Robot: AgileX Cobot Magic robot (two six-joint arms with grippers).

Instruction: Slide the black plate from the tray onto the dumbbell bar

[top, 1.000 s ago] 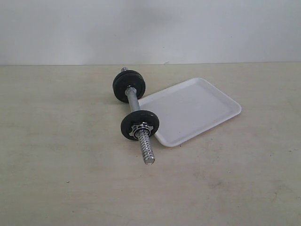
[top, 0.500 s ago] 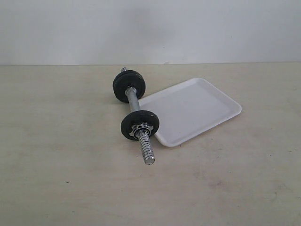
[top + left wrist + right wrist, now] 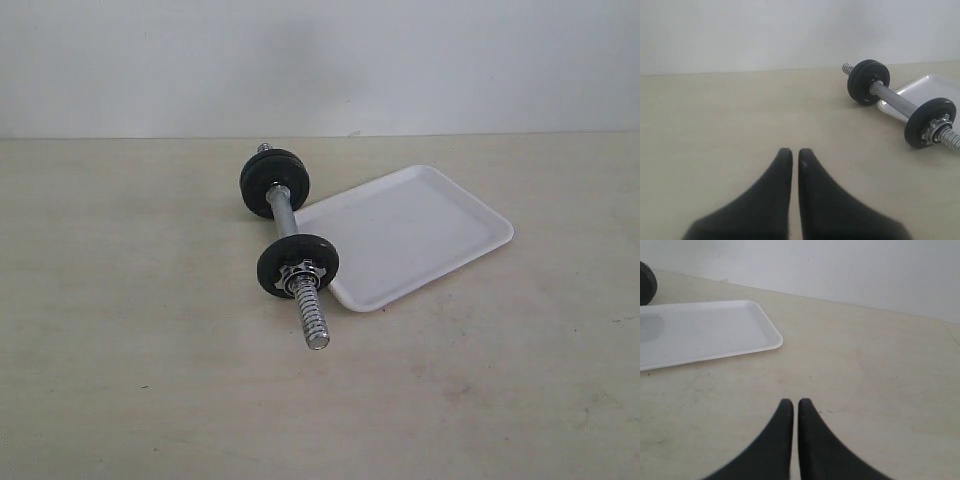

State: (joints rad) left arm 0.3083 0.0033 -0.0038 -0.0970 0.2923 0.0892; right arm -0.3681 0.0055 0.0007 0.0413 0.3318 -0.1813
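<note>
**Dumbbell bar beside the tray**

The tabletop [image 3: 130, 380] is shown bearing the white tray [image 3: 420, 230]. The dumbbell bar [image 3: 283, 215] is laid just beside the tray's left corner, with black discs [image 3: 320, 258] threaded on it; the black plate cannot be singled out among them. The left pincer [image 3: 795, 152] and right pincer [image 3: 795, 402] are seen closed, empty, apart from the tray.

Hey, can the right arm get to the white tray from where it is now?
Probably yes: only bare table lies between its shut jaws and the tray, nothing blocking.
</note>
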